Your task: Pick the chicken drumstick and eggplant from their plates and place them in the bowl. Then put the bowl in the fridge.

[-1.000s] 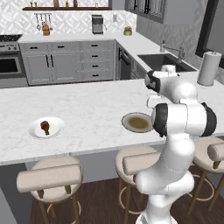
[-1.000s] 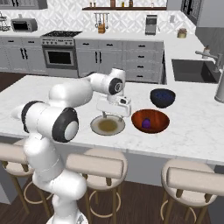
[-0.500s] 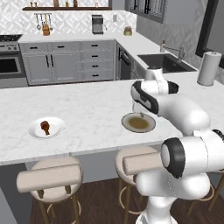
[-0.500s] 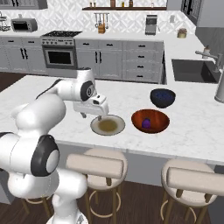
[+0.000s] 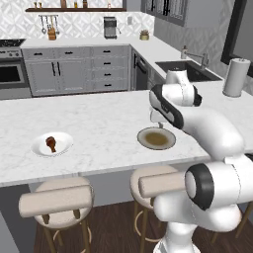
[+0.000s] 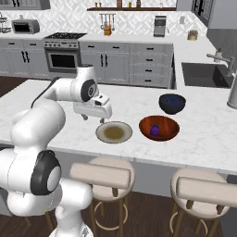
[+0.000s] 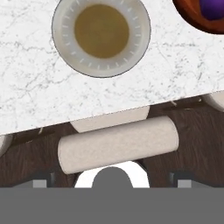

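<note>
Right base view gives us the counter [image 6: 208,139] with the bowl [image 6: 159,128] already holding the eggplant [image 6: 155,131], so we judge our gripper [image 6: 95,111] hangs beside the bare tan plate [image 6: 114,132] with nothing in it; how wide its jaws stand we cannot tell. The drumstick [image 5: 51,144] lies on the white plate [image 5: 52,144] well off to the left, likely our next pick

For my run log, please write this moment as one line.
gripper: above counter left of tan plate, state unclear | eggplant: in bowl | drumstick: on white plate | next: likely drumstick
</note>
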Available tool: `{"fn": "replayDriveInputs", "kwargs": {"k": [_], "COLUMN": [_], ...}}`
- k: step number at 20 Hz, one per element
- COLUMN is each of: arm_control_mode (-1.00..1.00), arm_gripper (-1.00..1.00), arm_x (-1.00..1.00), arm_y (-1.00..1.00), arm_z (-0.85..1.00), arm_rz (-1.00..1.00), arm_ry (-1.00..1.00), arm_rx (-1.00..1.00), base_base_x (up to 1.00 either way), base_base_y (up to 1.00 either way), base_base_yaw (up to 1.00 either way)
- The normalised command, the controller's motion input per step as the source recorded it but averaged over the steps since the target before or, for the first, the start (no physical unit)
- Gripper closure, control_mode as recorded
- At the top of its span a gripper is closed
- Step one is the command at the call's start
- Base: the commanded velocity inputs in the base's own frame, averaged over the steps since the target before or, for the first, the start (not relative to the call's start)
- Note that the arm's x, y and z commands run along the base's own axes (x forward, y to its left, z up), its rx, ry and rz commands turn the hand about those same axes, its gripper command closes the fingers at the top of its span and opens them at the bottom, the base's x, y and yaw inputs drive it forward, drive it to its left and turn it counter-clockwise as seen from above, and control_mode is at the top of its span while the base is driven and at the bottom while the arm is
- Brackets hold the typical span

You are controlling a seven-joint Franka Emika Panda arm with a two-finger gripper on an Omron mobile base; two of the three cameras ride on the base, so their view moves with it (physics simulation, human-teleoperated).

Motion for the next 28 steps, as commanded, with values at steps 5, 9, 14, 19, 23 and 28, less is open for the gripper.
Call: {"fn": "replayDriveInputs", "kwargs": {"k": [5, 9, 14, 19, 23, 28], "arm_control_mode": [-1.0, -1.0, 1.0, 1.0, 1.0, 1.0], "arm_gripper": [-1.0, -1.0, -1.0, -1.0, -1.0, -1.0], "arm_x": [-0.27, -0.07, -0.01, 0.0, 0.0, 0.0], "arm_y": [0.11, 0.07, 0.01, 0.0, 0.0, 0.0], "arm_z": [-0.01, 0.0, 0.0, 0.0, 0.0, 0.0], "arm_rz": [0.0, 0.0, 0.0, 0.0, 0.0, 0.0], "arm_ry": [0.01, 0.0, 0.0, 0.0, 0.0, 0.0], "arm_rx": [0.04, 0.0, 0.0, 0.0, 0.0, 0.0], "base_base_x": [0.0, 0.0, -0.01, 0.0, 0.21, 0.54], "base_base_y": [0.0, 0.0, 0.25, 0.72, 0.13, -0.23], "base_base_yaw": [0.0, 0.0, 0.0, 0.0, 0.0, 0.0]}}
